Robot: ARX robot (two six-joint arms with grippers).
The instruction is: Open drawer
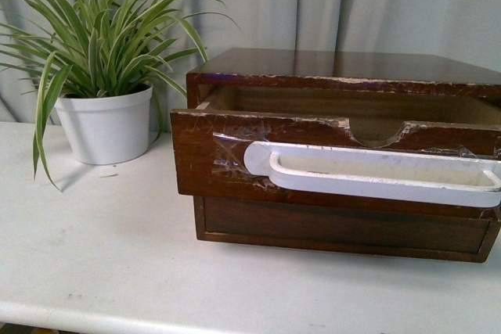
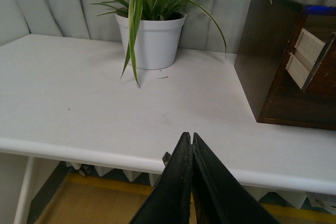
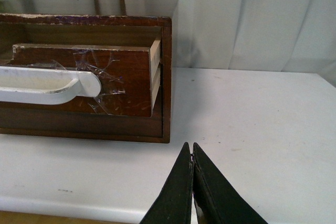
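Evidently both grippers are idling pressed closed and empty: the left gripper [image 2: 191,142] is hanging off the white table [image 1: 94,256], the right gripper [image 3: 192,153] is hovering near the cabinet [image 1: 352,64]. The drawer [image 1: 211,154] with its one white handle [image 1: 376,174] is already sticking out partway; one plain drawer [image 1: 344,232] is sitting below, one potted spider plant [image 1: 102,76] beside.

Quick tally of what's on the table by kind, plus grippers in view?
Drawer units: 1, the wooden cabinet
Drawers: 2, the drawer with the white handle, pulled partly out, and the plain lower drawer, closed
Potted plants: 1, the plant in a white pot
Grippers: 2, the left gripper and the right gripper, both shut and empty
Total: 6
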